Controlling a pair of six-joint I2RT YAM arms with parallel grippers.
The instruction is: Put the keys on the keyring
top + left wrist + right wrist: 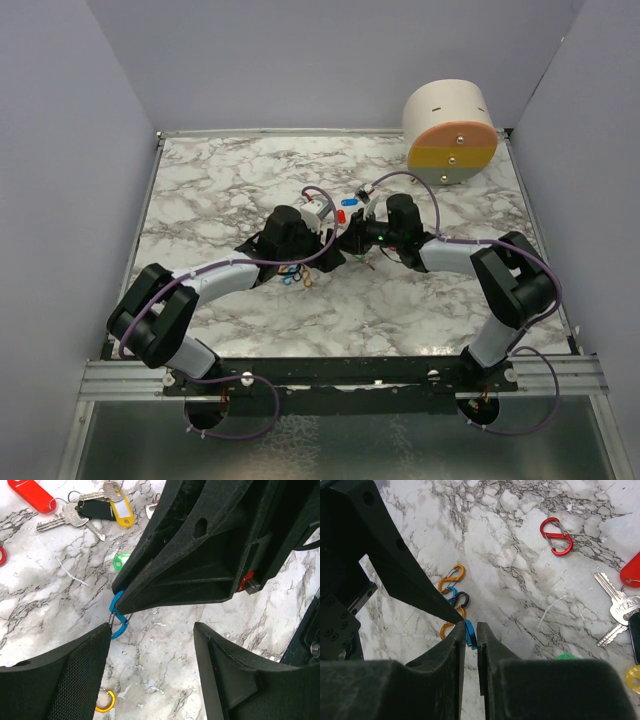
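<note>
The right jaws are clenched on a blue loop [470, 633] of the keyring [462, 599], held low over the table [520, 510], probably to steady it for threading. In the right wrist view the rest of the bunch trails toward 11 o'clock. The left jaws stand released, straddling the pinch, likely ready to assist. The keys [622, 605] lie untouched at 3 o'clock. A lone red clip [556, 536] sits nearer 1.

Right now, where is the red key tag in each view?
Top external: red key tag, near picture centre.
Left wrist: top-left corner.
Right wrist: right edge, cut off.
Shared landmark: silver key beside it, in both wrist views.
</note>
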